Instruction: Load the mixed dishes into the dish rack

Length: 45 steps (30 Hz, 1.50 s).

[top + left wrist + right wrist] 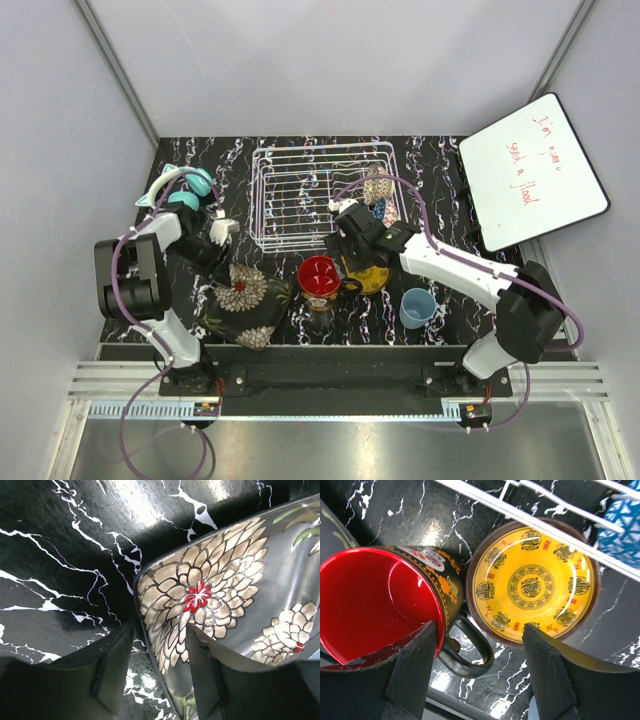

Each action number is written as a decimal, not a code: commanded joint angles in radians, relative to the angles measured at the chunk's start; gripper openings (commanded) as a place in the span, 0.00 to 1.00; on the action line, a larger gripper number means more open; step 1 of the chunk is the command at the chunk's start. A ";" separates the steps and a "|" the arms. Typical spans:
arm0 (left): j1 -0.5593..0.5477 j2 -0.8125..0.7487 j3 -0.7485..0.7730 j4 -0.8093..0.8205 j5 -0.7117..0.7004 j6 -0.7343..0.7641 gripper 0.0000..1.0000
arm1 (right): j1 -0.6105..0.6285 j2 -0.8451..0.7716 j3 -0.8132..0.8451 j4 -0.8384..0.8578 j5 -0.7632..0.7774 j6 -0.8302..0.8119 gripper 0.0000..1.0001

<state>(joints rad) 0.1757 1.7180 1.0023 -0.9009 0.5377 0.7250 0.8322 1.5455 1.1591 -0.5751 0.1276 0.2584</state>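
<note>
Dish rack (322,148) is holding maybe two bowls (377,192); left gripper (159,645), right gripper (480,632) are hovering open-jawed over floral plate (215,590), dark mug (380,605)

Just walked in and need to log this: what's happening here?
The robot is loading dishes into the dish rack, which holds the mesh bowl and blue bowl. The left gripper, open, straddles the rim of the square floral plate. The right gripper hovers open over the handle of the dark mug, beside the yellow plate. A light-blue cup waits.
</note>
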 commanded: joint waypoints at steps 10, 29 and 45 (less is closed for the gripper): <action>-0.002 0.094 0.002 -0.032 -0.021 0.013 0.00 | 0.005 -0.117 0.083 -0.055 0.076 0.018 0.76; 0.113 -0.103 0.283 -0.466 0.295 0.131 0.00 | 0.004 -0.067 0.185 -0.019 0.023 -0.042 0.77; 0.203 -0.083 0.380 -0.645 0.499 0.294 0.00 | 0.004 0.182 0.433 0.093 -0.351 -0.130 0.96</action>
<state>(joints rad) 0.3763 1.6512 1.3186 -1.2762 0.8288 0.9970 0.8322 1.6829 1.4967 -0.5426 -0.0525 0.1619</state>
